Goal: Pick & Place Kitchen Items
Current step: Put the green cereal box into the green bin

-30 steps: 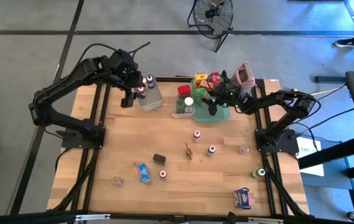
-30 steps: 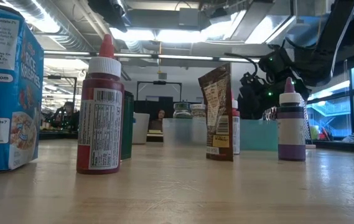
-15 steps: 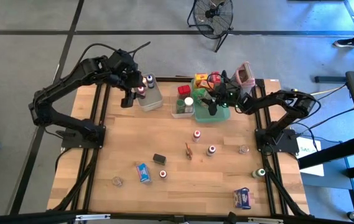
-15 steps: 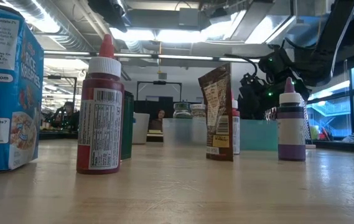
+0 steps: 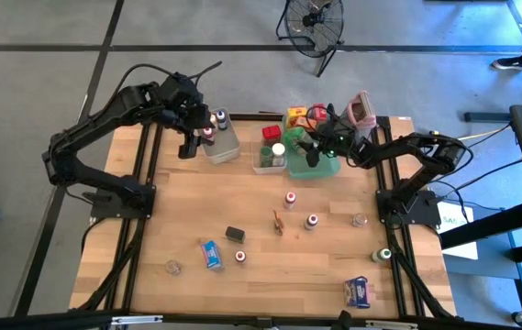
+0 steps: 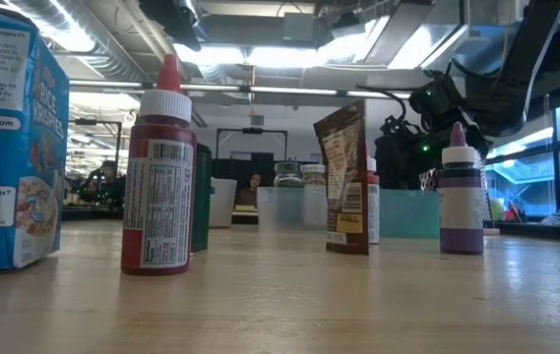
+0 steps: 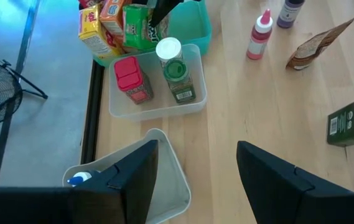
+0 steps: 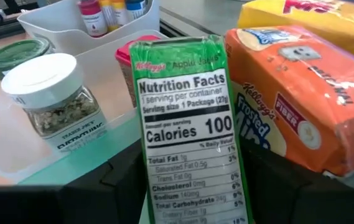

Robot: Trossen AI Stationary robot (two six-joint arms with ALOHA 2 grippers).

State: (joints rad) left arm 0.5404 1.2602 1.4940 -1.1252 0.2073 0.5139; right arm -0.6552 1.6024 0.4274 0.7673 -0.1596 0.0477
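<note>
Across the wooden table, scattered bottles, fan on grey floor, right gripper clamping green box, left gripper open.

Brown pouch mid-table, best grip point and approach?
Judging by its pose, grip the brown pouch across its thin faces near the top edge, coming straight down. It stands upright in the low view, flat and narrow, with clear table around it.

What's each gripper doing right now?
Left gripper: open, empty, above the clear bin.
Right gripper: closed on the green cereal box at the teal tray.
</note>
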